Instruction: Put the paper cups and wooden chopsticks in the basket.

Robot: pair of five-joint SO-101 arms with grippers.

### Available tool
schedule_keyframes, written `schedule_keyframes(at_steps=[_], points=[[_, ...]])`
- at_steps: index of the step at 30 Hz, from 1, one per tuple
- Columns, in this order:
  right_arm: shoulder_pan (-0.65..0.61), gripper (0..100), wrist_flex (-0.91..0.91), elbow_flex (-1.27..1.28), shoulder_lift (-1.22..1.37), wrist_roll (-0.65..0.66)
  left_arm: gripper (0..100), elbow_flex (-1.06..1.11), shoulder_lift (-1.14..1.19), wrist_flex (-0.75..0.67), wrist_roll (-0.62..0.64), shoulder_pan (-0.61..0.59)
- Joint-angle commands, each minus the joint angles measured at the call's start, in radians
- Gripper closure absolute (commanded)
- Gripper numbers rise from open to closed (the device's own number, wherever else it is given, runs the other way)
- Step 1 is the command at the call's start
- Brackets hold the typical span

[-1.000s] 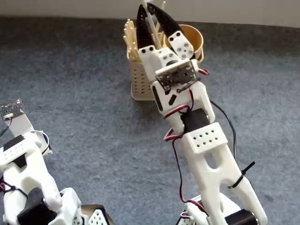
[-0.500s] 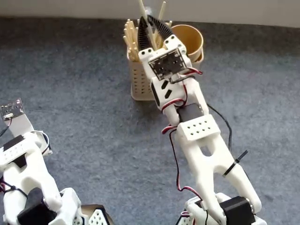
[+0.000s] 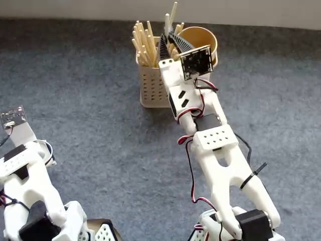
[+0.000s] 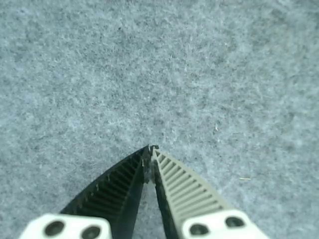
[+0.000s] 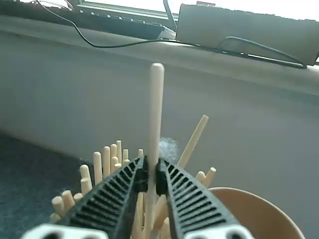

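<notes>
1. The right tool (image 5: 152, 175) is clenched on one wooden chopstick (image 5: 156, 109), which stands upright between its ribbed fingers (image 5: 112, 199).
2. The right tool hangs over the white basket (image 3: 150, 88) at the far edge of the desk (image 3: 85, 105), with the held chopstick's lower end down among the other chopsticks (image 3: 143, 47).
3. Those chopsticks stand bundled in the basket, their ends poking above its rim; one leans just beside the held one.
4. A tan paper cup (image 3: 203, 42) sits upright against the basket's side, next to the right tool. The arm hides its base, so I cannot tell if it is inside the basket.
5. The left tool (image 4: 151, 149) is clenched on nothing, tips touching, above bare grey desk well apart from the basket.
</notes>
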Motion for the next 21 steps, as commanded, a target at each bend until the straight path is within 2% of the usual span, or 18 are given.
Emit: schedule_keyframes(at_steps=[1,6,21], points=[[0.013,87.6,0.05,-0.012,-0.021,-0.011,97,-0.005,-0.024,-0.015,-0.009,0.005],[0.012,87.2,0.139,-0.012,-0.054,-0.011,97,-0.005,-0.024,-0.015,-0.009,0.005],[-0.056,87.2,0.453,0.156,-0.565,-0.009,97,-0.004,-0.031,-0.012,-0.009,0.05]])
